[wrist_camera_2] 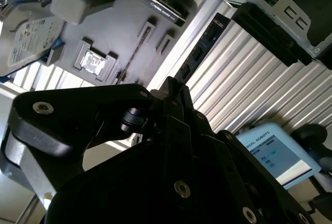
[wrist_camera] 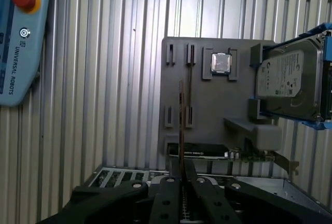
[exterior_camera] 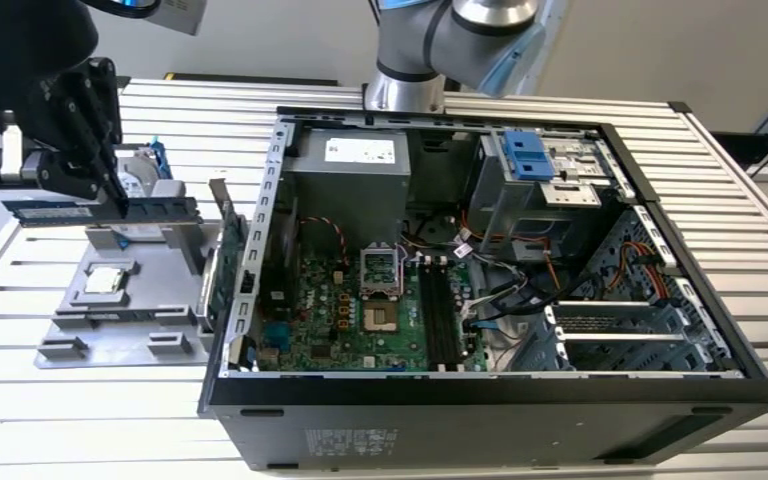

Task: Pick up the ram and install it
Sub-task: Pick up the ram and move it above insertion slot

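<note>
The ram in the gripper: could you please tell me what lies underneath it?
Beneath the ram, held in the gripper, lies the grey holder plate with an empty slot; a square chip sits beside that slot. The gripper hides the ram's middle.

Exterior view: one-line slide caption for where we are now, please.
End effector grips the ram above the grey parts tray, beside the open computer case.

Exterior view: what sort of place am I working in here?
Probably a robotics lab bench for PC assembly: an open computer case on a slatted metal table, a grey parts fixture beside it, and the gripper holding the ram over that fixture.
</note>
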